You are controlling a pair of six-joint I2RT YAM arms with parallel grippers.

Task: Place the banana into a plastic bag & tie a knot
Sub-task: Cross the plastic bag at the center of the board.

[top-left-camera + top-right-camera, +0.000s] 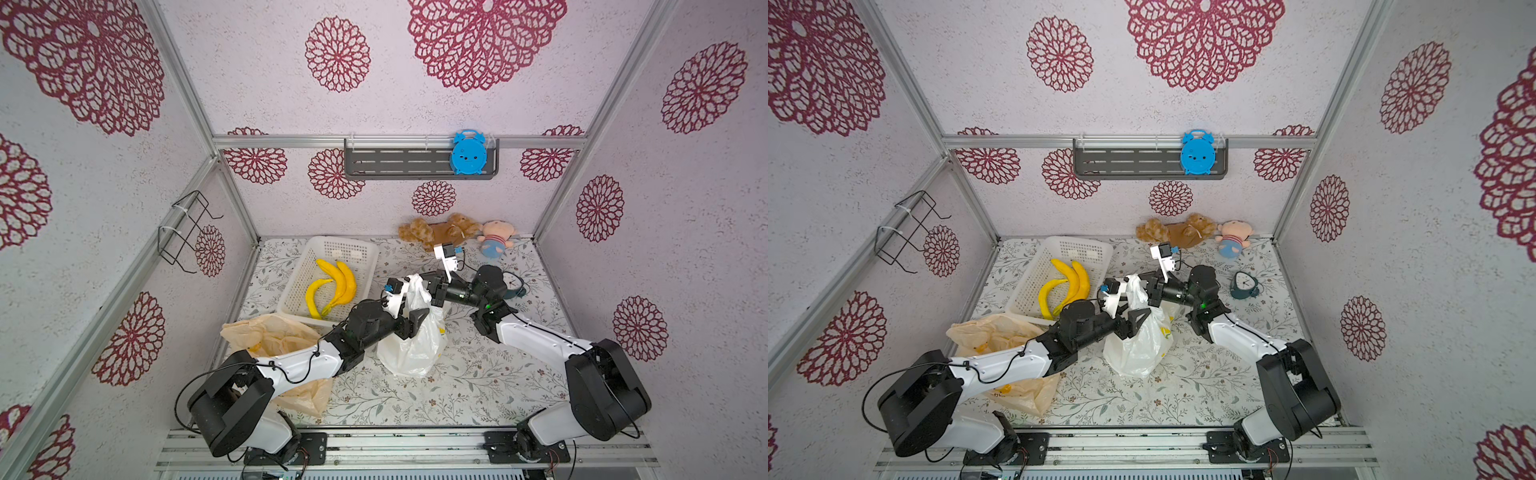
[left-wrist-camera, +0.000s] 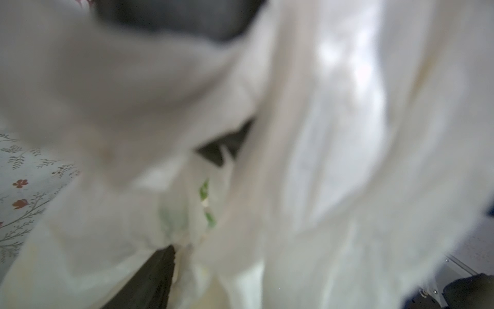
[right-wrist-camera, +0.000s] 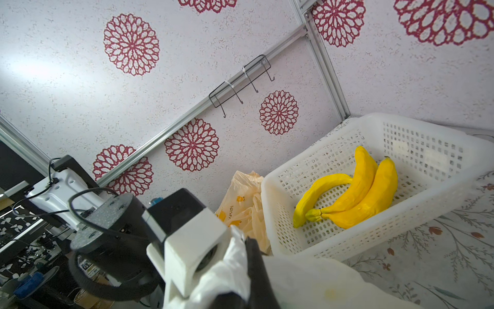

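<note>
- A test booth papered in red floral medallions, its table (image 1: 478, 386) laid with a leaf-print cover. Plush toys (image 1: 440, 232) lie along the back wall.
- At centre, the white plastic bag (image 1: 411, 353) sits on the table between the two arms, its neck gathered upward.
- The right gripper (image 1: 431, 291) is clamped on the bag's twisted top, as both top views show.
- The left gripper (image 1: 417, 321) sits against the neck. In its wrist view the dark fingers (image 2: 149, 281) appear well apart with film draped between them, so it seems to hold nothing.
- Three bananas (image 1: 332, 286) lie in the white basket (image 1: 357, 249), back and to the left of the bag. A yellow patch (image 1: 441, 331) shows through the film; whether it is fruit or print cannot be told.
- Risk: a single pinch holds the neck, so a half-made loop may slacken and slide out.
- Risk: film covers the left wrist camera (image 1: 392, 289), so a hasty pull-back could snag it and drag or tear the bag.
</note>
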